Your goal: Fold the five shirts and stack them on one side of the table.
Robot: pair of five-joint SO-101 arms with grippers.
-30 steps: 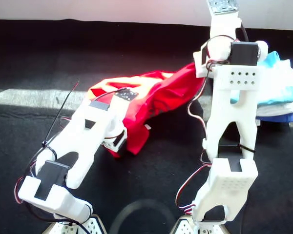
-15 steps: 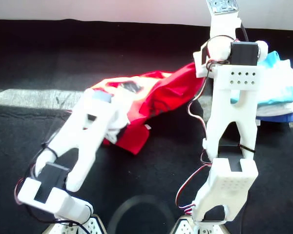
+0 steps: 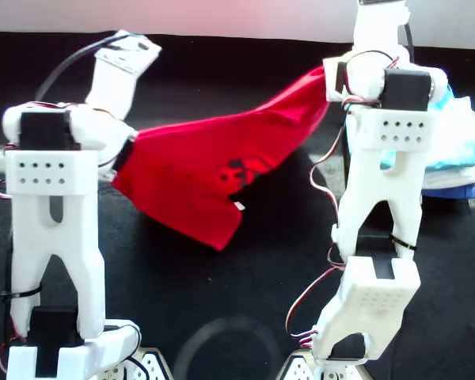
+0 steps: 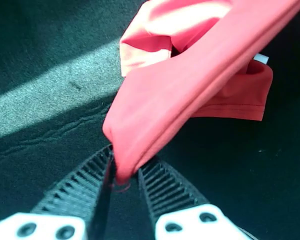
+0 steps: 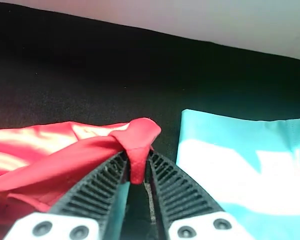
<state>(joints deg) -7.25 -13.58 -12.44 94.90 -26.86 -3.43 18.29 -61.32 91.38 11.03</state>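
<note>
A red shirt [image 3: 214,170] hangs stretched between both arms above the black table, sagging in the middle with its lower edge touching the cloth. My left gripper [image 4: 124,175] is shut on one end of the red shirt [image 4: 190,85], raised at the left of the high view [image 3: 123,154]. My right gripper [image 5: 136,172] is shut on the other end of the red shirt [image 5: 65,150], held high at the back right [image 3: 326,79]. A stack of folded shirts [image 3: 451,150], light blue and white on top, lies at the right edge, and its top shirt [image 5: 240,155] shows beside the right gripper.
The table is covered in black cloth [image 3: 245,293] with a sunlit band [image 4: 45,100] across the left. A pale wall [image 5: 190,20] runs along the far edge. The right arm's white links [image 3: 380,198] stand over the table's right half.
My left arm has swung up and to the left, lifting its end of the red shirt off the table and pulling it taut. The right arm rose slightly with its end.
</note>
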